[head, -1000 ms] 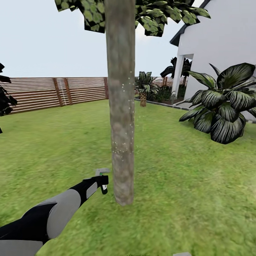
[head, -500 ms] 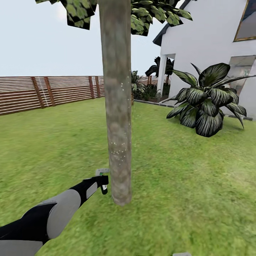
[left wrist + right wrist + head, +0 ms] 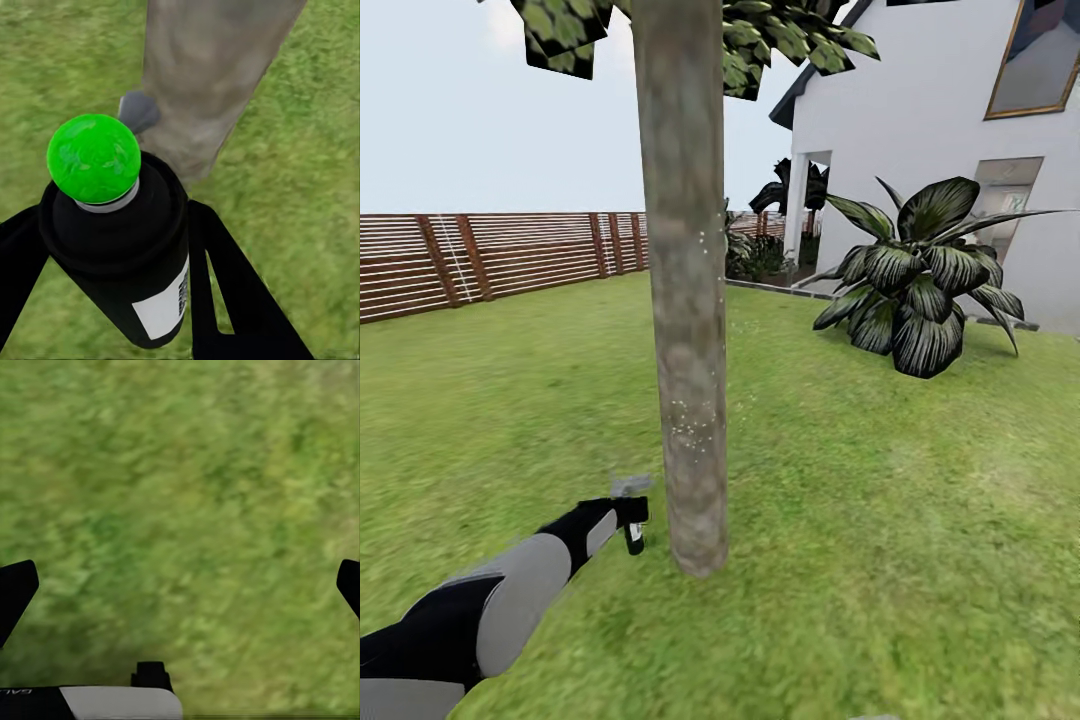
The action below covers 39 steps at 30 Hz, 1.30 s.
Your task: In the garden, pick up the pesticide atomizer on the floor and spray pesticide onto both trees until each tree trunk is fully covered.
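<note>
Because the pesticide atomizer (image 3: 120,247) sits so close to the tree trunk (image 3: 685,300), low beside its foot, it could bump the bark, or the mist could miss the high part. The left gripper (image 3: 630,520) squeezes the bottle tight. The right gripper's fingers (image 3: 16,589) are spread wide over bare grass (image 3: 880,520). Around the trunk lie lawn, a brown fence (image 3: 510,260) and a white house (image 3: 930,110).

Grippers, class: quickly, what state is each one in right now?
Left gripper: closed around the pesticide atomizer, beside the tree trunk.
Right gripper: open, holding nothing, above grass.
</note>
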### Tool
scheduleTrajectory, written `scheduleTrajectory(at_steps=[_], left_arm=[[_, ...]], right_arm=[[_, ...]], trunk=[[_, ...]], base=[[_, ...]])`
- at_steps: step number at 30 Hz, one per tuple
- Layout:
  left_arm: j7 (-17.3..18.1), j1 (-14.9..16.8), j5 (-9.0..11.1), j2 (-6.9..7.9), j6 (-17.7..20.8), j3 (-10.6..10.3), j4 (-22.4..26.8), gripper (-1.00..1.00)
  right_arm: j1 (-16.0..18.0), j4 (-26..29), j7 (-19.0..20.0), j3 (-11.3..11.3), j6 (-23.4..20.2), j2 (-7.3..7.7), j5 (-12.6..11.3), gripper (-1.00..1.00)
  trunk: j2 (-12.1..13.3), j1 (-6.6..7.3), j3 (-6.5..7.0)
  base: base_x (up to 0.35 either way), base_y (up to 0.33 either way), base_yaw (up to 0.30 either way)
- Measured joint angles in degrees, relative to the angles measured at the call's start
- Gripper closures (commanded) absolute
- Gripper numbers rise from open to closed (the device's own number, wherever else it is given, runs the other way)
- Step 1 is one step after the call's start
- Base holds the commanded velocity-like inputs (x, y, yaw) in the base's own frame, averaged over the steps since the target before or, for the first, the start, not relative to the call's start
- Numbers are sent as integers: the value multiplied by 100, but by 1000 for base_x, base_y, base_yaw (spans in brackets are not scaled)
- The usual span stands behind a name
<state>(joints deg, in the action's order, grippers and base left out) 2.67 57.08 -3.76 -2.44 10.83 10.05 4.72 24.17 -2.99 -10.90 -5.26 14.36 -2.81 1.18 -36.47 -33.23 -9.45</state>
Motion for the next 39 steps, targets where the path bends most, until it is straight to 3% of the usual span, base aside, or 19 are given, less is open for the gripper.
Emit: scheduleTrajectory(at_steps=[1, 4, 5, 10, 13, 16, 18, 24, 29, 39], left_arm=[[-8, -3, 4, 15, 231, 2, 154, 100], [-28, -7, -3, 86, 1639, -2, 1270, 100], [-30, -9, 4, 95, 1829, -5, 1529, 100], [2, -7, 41, 86, 2144, -14, 2512, 100], [13, -7, 47, 80, 2230, -11, 2812, 100], [18, 59, 160, 67, 3012, -6, 3123, 100], [20, 137, 196, 67, 3290, -5, 3346, 100], [31, 919, 231, 56, 4233, -7, 3631, 100], [38, 1413, 233, 57, 4462, -8, 3639, 100], [49, 2321, 235, 57, 4548, -9, 3432, 100]], right_arm=[[-9, 0, 0, -1, 2, 2, 0, -100], [-46, 0, 0, -1, 9, 3, 1, -100], [-52, 0, 0, -1, 10, 3, 3, -100], [-63, 4, 0, -3, 13, 3, 17, -100], [-60, 16, 3, -34, 18, -17, 26, -100], [-50, 307, 12, -49, 37, -44, 29, -100], [-50, 403, 14, -47, 36, -64, 27, -100], [-50, 512, 16, -54, 43, -87, 32, -100], [-50, 514, 16, -55, 43, -95, 33, -100], [-51, 510, 17, -55, 43, -96, 33, -100]], trunk=[[0, 0, 0], [0, 0, 1], [0, 0, 1], [0, 0, 1], [0, 0, 0], [0, 0, 1], [0, 0, 0], [1, -1, 1], [0, 0, 2], [0, 0, 1]], base=[[0, 1, -1], [0, 0, 0], [0, 0, 0], [0, 0, 0], [0, 0, 0], [0, 0, 0], [0, 0, 0], [0, 0, 0], [0, 0, 0], [0, 0, 0]])
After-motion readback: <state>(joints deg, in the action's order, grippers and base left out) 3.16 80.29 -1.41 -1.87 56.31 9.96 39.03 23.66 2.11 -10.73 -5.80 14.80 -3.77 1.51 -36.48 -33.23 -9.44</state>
